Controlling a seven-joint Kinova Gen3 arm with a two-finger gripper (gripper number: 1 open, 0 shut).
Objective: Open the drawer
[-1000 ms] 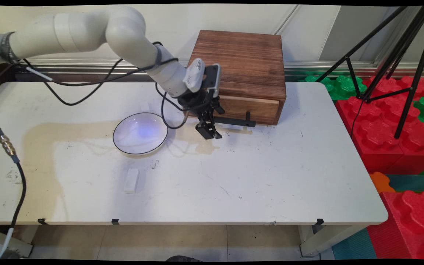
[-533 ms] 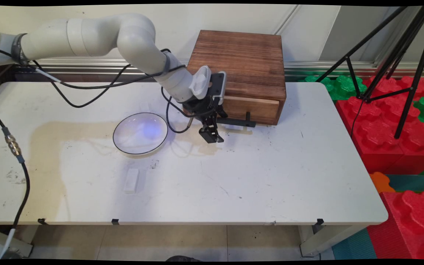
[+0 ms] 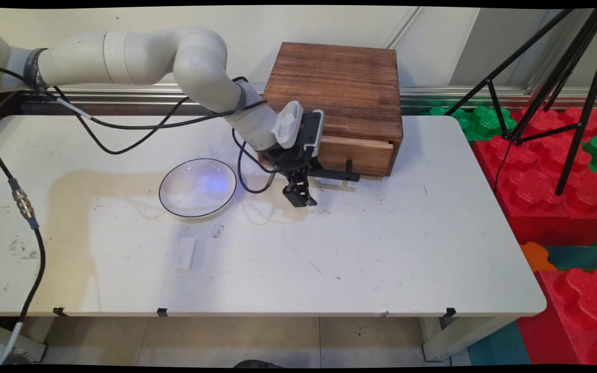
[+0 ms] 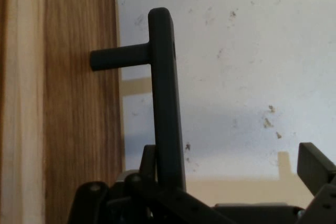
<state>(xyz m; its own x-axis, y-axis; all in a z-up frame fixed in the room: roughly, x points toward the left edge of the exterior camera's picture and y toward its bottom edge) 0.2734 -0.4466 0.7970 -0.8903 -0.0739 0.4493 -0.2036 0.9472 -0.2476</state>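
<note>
The black two-finger gripper (image 3: 298, 198), fingers apart, straddles the rigid black bar handle (image 4: 165, 103) on the front of the slightly open wooden drawer box (image 3: 353, 98) at the white desk's (image 3: 381, 248) rear; the handle's mid-span is judged a firm, non-fragile hold.

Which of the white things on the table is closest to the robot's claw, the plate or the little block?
The round white plate with the dark rim; it lies just left of the gripper. The small white block sits farther off, toward the table's near edge.
</note>
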